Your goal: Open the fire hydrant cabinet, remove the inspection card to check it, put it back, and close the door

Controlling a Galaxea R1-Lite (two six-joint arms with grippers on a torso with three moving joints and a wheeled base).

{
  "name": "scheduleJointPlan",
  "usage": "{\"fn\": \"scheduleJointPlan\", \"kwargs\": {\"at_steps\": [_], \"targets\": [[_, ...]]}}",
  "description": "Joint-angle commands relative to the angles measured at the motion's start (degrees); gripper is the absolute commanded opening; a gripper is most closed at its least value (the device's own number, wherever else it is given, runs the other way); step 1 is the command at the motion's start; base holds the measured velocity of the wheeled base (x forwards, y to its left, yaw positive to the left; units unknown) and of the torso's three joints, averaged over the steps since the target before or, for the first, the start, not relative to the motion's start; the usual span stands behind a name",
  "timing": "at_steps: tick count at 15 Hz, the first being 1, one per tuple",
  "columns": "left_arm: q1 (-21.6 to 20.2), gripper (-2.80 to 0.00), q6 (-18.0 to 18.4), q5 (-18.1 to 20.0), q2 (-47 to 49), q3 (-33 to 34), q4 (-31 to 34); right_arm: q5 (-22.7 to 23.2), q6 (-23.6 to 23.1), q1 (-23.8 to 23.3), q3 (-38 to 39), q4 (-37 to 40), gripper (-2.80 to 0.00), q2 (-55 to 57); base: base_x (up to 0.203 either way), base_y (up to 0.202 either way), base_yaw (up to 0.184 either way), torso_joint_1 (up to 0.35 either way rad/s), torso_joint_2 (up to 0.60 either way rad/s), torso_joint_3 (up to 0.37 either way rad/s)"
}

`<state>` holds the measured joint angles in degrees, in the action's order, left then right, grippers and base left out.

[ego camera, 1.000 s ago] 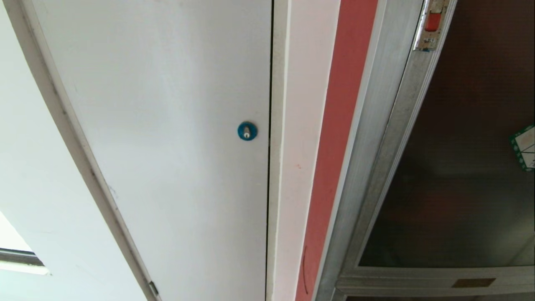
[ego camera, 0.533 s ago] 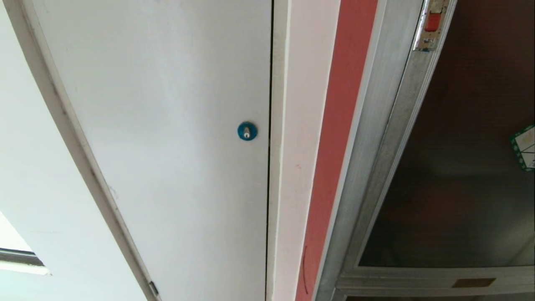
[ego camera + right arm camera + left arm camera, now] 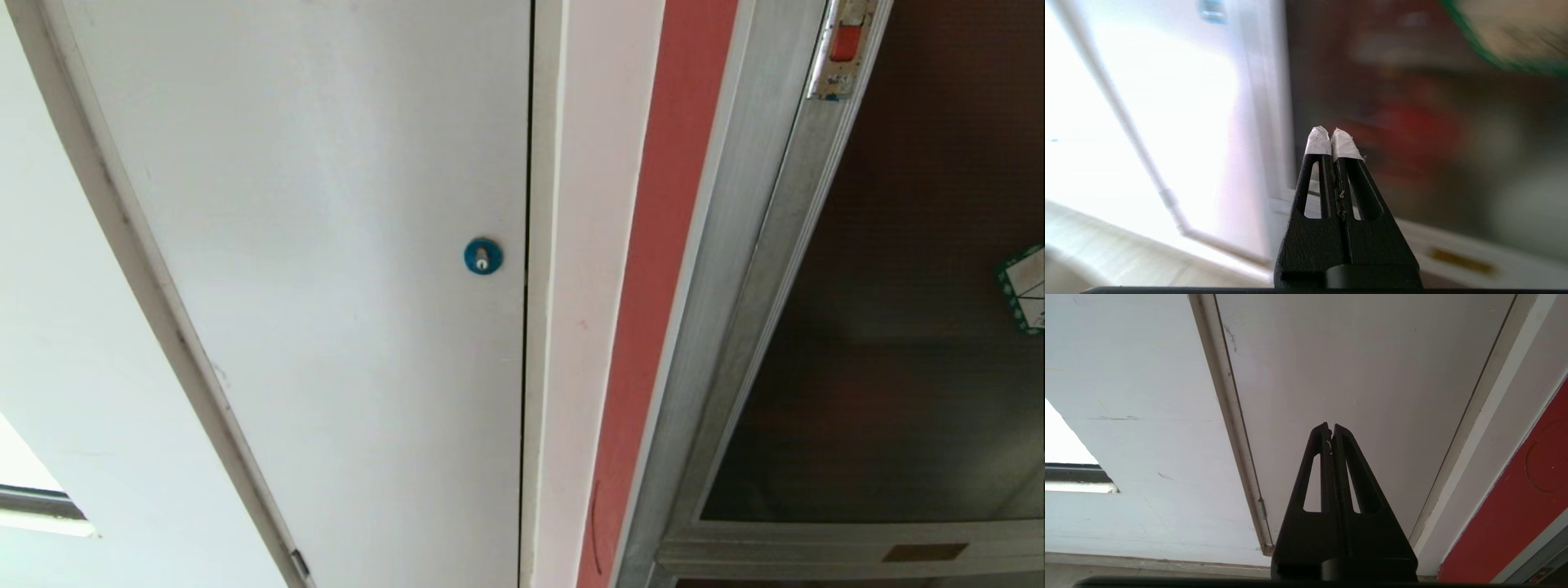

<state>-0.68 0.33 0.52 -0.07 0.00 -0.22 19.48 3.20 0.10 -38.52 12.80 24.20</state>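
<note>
Right gripper [image 3: 1329, 141], pinched together and empty, faces the door [image 3: 898, 327]: dark glass, silver-framed, red latch [image 3: 846, 42].

The door [image 3: 890, 327] of the fire hydrant cabinet [image 3: 735, 269] runs off the head view's right edge, its dark tinted glass hiding whatever sits inside. The green-and-white sticker [image 3: 1024, 287] is cut by that same edge, its print too small to read. The red latch [image 3: 846, 42] is clipped at the top edge. In the right wrist view everything past the right gripper [image 3: 1330, 138] is smeared: a red patch, a green-rimmed shape and a pale frame with a yellowish plate [image 3: 1457, 261] stay indistinct. Neither arm appears in the head view.
</note>
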Motion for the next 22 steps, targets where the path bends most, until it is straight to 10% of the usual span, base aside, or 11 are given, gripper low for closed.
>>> {"fn": "scheduleJointPlan", "kwargs": {"at_steps": [1, 6, 10, 18, 22], "targets": [[-0.02, -2.8, 0.02, 0.0, -0.01, 0.18, -0.04, 5.28, 1.2, 0.11, -6.87, 0.58, -2.8, 10.01, 0.0, 0.0, 0.0, 0.0, 0.0, 0.0], [-0.02, -2.8, 0.02, 0.0, -0.01, 0.18, -0.04, 19.27, 7.47, 1.1, -21.19, 0.86, -2.8, 24.42, 0.0, 0.0, 0.0, 0.0, 0.0, 0.0], [-0.02, -2.8, 0.02, 0.0, -0.01, 0.18, -0.04, 21.32, 7.77, 12.22, -27.67, 0.69, -2.8, 31.76, 0.0, 0.0, 0.0, 0.0, 0.0, 0.0], [-0.02, -2.8, 0.02, 0.0, -0.01, 0.18, -0.04, -0.53, 9.16, 29.16, -39.61, -1.59, -2.8, 42.71, 0.0, 0.0, 0.0, 0.0, 0.0, 0.0], [-0.02, -2.8, 0.02, 0.0, -0.01, 0.18, -0.04, -4.31, 9.11, 29.87, -44.44, -3.33, -2.8, 45.3, 0.0, 0.0, 0.0, 0.0, 0.0, 0.0]]}}
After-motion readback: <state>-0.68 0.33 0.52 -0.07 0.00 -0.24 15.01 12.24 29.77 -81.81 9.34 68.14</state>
